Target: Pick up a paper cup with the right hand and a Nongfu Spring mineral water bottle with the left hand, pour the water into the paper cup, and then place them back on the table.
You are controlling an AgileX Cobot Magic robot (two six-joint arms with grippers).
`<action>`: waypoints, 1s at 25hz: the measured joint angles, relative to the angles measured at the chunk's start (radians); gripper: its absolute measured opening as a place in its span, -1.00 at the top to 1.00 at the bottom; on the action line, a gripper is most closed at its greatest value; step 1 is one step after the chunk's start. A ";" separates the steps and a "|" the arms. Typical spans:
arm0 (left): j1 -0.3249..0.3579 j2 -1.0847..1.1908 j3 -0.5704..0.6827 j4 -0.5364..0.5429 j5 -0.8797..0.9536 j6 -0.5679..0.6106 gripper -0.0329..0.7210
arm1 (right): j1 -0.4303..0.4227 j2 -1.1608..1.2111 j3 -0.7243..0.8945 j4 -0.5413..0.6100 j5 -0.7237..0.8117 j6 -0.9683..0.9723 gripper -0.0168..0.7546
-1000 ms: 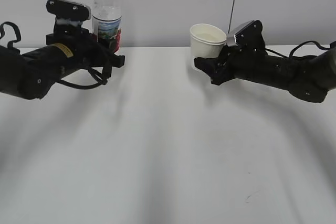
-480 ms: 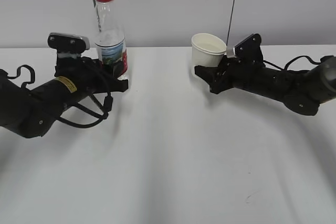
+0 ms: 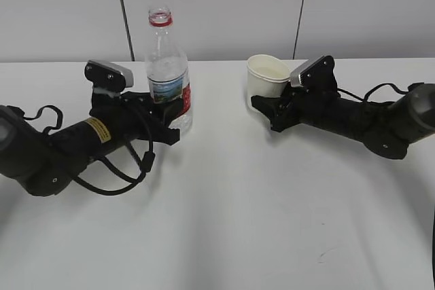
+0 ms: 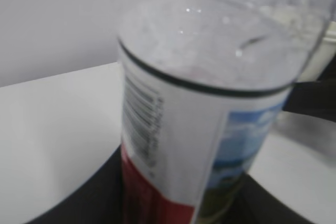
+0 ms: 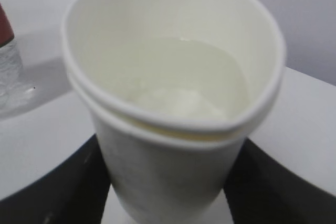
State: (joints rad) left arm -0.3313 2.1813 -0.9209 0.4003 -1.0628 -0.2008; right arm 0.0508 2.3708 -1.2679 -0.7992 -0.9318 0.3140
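Observation:
The Nongfu Spring mineral water bottle (image 3: 167, 66) stands upright, uncapped, with its base at or just above the table (image 3: 224, 202). My left hand (image 3: 171, 117) is shut on its labelled lower half. In the left wrist view the bottle (image 4: 199, 103) fills the frame between the black fingers (image 4: 89, 198). The paper cup (image 3: 265, 78) is upright in my right hand (image 3: 269, 105), low over the table's back part. In the right wrist view the cup (image 5: 173, 77) holds water (image 5: 184, 85) and sits between the dark fingers (image 5: 278, 187), its rim squeezed slightly oval.
A grey panelled wall (image 3: 217, 5) runs behind the table. A small dark scuff mark (image 3: 323, 256) lies near the front right. Both black arms lie low across the table's left and right sides.
Both arms have come down. The bottle has moved right and down towards the table, still upright. The cup has dropped a little and stayed level.

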 joint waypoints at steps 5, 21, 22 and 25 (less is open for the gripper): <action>0.000 0.018 0.000 0.047 -0.028 -0.003 0.17 | 0.000 0.019 0.000 0.023 0.000 -0.020 -0.23; 0.000 0.069 -0.001 0.143 -0.082 -0.011 0.16 | 0.000 0.043 0.000 0.063 -0.010 -0.029 -0.23; 0.000 0.069 -0.001 0.143 -0.082 -0.011 0.15 | 0.000 0.044 0.000 0.063 -0.010 -0.030 -0.23; 0.000 0.069 -0.001 0.143 -0.082 -0.011 0.09 | 0.000 0.044 0.000 0.059 -0.012 -0.030 -0.26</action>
State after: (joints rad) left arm -0.3313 2.2501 -0.9218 0.5428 -1.1444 -0.2120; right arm 0.0508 2.4150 -1.2679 -0.7401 -0.9435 0.2842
